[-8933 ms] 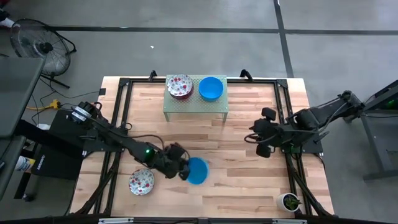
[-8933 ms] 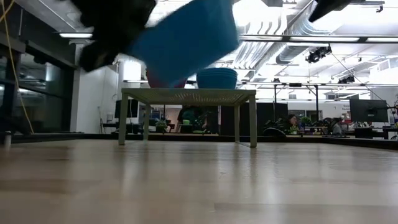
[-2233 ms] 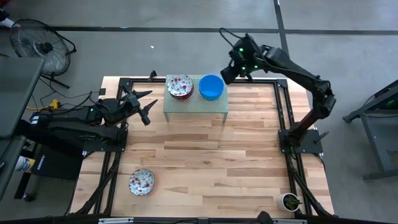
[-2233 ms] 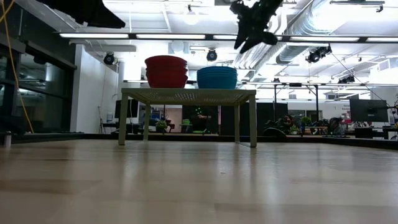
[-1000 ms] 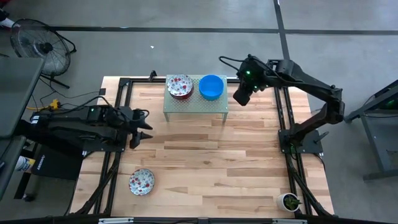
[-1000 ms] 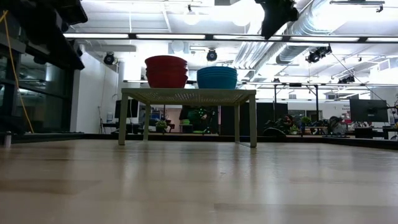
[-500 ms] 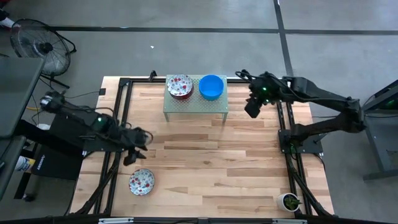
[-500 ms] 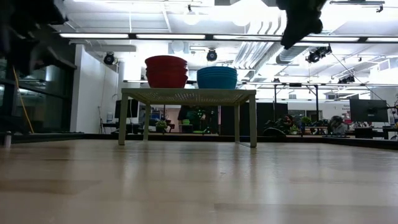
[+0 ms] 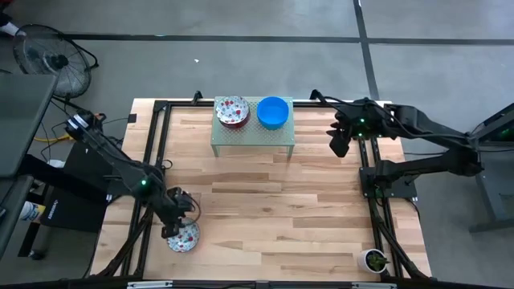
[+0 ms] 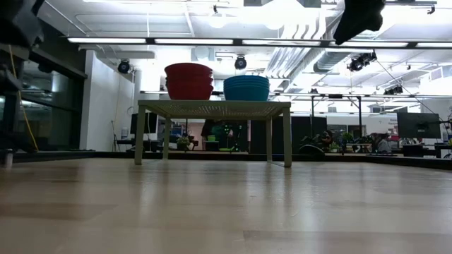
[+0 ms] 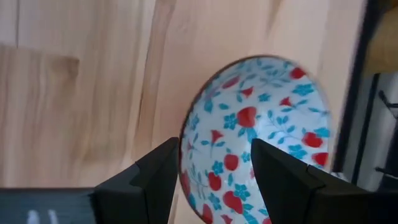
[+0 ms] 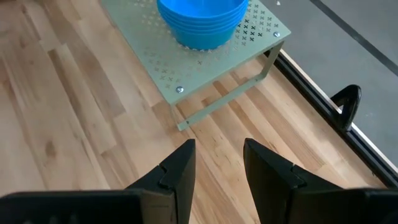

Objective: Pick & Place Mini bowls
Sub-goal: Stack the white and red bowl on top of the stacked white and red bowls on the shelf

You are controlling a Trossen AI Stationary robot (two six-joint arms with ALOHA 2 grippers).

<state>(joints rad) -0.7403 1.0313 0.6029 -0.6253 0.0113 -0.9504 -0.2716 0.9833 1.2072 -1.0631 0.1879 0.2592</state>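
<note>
The wooden table (image 9: 265, 201) is shown from above, bordered by a dark metal frame (image 9: 152, 152) along its edges. At the far middle of the table stands the pale green perforated rack (image 9: 251, 138), seen from table height as a low four-legged stand (image 10: 214, 109). Two stacks of mini bowls are carried on the rack: the floral stack (image 9: 232, 111) on the left, whose red outer walls (image 10: 188, 81) are seen in the low view, and the blue stack (image 9: 273, 112) on the right, just beside it and also visible in the low view (image 10: 246, 87) and the right wrist view (image 12: 200, 22). The left arm is extended toward the near left part of the table, where the left gripper (image 9: 175, 218) is held directly over a single floral bowl (image 9: 183, 237) lying on the wood. In the left wrist view, the two fingers (image 11: 163, 171) are seen spread apart, straddling the near rim of this bowl (image 11: 258, 134) without clasping it. The right gripper (image 9: 339, 140) is held at the far right of the table, right of the rack and apart from it; its fingers (image 12: 180, 165) are parted and nothing is held between them. A small potted plant (image 9: 374, 259) is set at the near right corner.
</note>
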